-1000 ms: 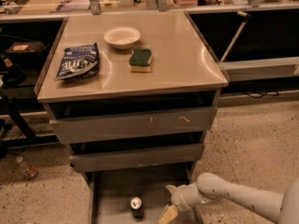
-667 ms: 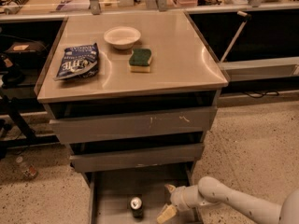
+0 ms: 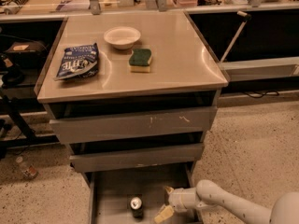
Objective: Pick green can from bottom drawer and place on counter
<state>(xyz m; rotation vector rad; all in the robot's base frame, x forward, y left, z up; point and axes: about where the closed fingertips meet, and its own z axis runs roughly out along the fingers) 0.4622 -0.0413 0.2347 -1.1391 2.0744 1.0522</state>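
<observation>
**Green can (image 3: 136,206) upright in bottom drawer (image 3: 114,188)**

Can stands on the drawer floor, long axis vertical. Gripper (image 3: 165,202) hangs low just beside it, on the view's right. Its fingers (image 3: 163,214) are spread wide and empty, mouth facing the can, not touching. Likely next: short sideways reach.

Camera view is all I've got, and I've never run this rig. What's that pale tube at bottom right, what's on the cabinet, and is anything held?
There is one picture, looking down on a grey cabinet from in front. The pale tube is the robot's single arm. Its gripper hangs over the open bottom drawer, jaws apart, holding nothing. The green can stands upright on the drawer floor, just left of the gripper and apart from it. On the counter lie a white bowl, a green-and-yellow sponge and a blue snack bag.
</observation>
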